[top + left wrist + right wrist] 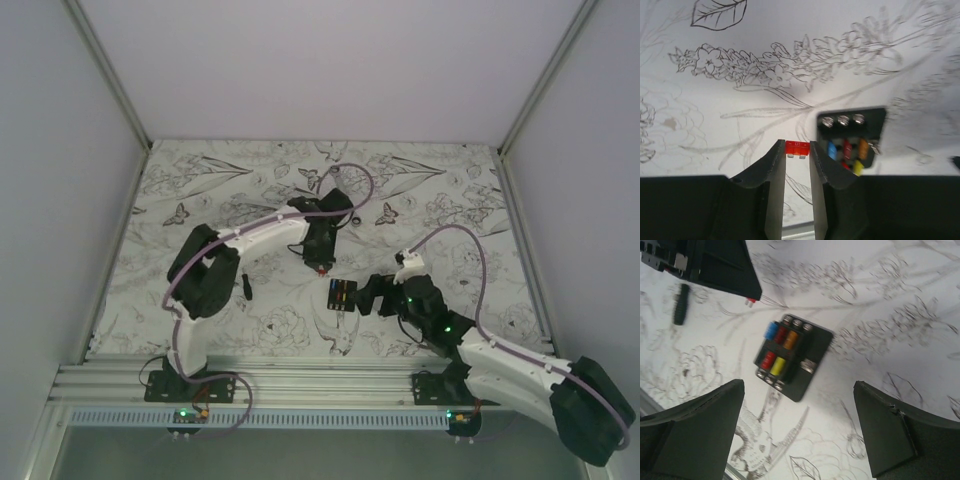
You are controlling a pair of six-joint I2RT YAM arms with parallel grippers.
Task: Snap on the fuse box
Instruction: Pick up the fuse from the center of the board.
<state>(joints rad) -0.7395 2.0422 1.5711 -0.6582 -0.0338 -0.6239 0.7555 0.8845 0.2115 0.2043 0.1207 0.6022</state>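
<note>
1. Left arm (235, 245): runs from its base at 7 o'clock of the top view up toward mid-table, wrist bent down.
2. Screwdriver (245, 287): black, lies flat on the floral mat (450, 190). It sits at 8 o'clock of the left gripper and apart from it. Nothing touches it.
3. Left gripper (796, 151): pinching a red fuse (796, 148). The fuse bridges the narrow gap at the tips and touches both fingers (771, 165). Cannot tell whether the fuse touches the mat.
4. Fuse box (342, 293): black, flat on the mat near the middle of the table, between the two grippers.
   - In the top view it is at 4 o'clock of the left gripper, near it.
   - In the left wrist view it is at 3 o'clock of the pinched fuse, just beside it but apart.
   - Its top face is up. One row has blue, red and orange fuses; the next has red and yellow with a bare metal clip beside them. Silver screws sit along both ends.
5. Right gripper (800, 386): spread wide, nothing between the fingers (715, 415). In the top view it is at 3 o'clock of the fuse box, just beside it. In the right wrist view the box lies at 12 o'clock, ahead of the tips and untouched by either finger.
6. Right arm (500, 365): comes in from 5 o'clock and points toward the box.
</note>
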